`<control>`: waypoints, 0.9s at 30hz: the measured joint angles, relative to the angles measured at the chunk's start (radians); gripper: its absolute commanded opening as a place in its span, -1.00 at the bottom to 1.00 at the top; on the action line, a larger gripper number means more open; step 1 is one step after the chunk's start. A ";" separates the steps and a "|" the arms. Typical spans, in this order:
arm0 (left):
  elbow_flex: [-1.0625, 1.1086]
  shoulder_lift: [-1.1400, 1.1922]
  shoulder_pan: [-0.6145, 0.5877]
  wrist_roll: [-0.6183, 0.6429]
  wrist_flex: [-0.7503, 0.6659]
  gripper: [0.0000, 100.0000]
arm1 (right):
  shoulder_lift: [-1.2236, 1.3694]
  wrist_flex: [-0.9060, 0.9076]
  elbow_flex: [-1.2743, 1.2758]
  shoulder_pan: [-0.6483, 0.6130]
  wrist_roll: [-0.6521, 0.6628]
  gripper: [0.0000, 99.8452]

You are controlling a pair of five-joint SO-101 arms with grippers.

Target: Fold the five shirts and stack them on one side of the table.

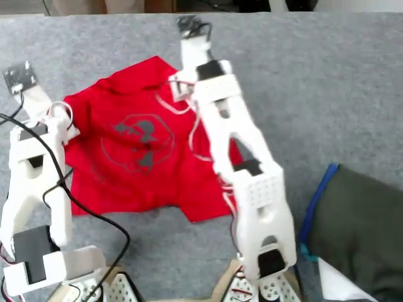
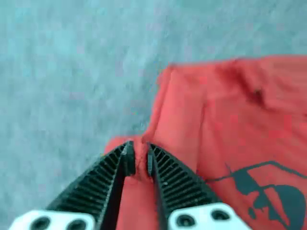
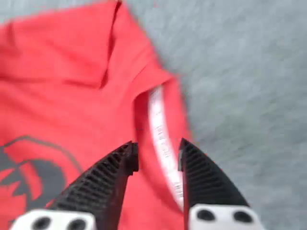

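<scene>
Red shirt (image 1: 138, 145) lies spread, print side up, on the gray table (image 1: 315, 82), left of center and a bit rumpled. Left gripper (image 2: 136, 160) sits at the shirt's edge by the bare table, jaws nearly together and pinching a small fold of red fabric. Right gripper (image 3: 156, 155) is over the collar (image 3: 160, 129) with jaws apart and nothing held; the white neck tape shows in the gap. A dark green cloth (image 1: 359, 226) with a blue edge lies at the table's right side, well apart from the shirt.
</scene>
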 measured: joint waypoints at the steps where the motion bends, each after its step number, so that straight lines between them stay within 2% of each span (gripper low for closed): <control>1: 0.017 0.000 0.000 0.017 -0.008 -0.96 | 0.017 0.011 0.000 -0.018 -0.015 -0.70; 8: 0.140 0.000 0.000 0.046 -0.164 -0.96 | 0.124 0.091 -0.002 -0.097 -0.077 -0.70; 12: 0.140 0.000 0.000 0.046 -0.176 -0.96 | 0.149 0.164 -0.037 -0.098 -0.080 -0.73; 16: 0.140 0.000 0.000 0.048 -0.180 -0.96 | 0.152 0.242 -0.049 -0.097 -0.081 -0.99; 22: 0.140 0.000 0.000 0.048 -0.180 -0.96 | 0.153 0.334 -0.049 -0.057 -0.032 -0.99; 27: 0.146 0.000 0.000 0.048 -0.180 -0.96 | 0.138 0.520 -0.046 -0.009 0.025 -0.99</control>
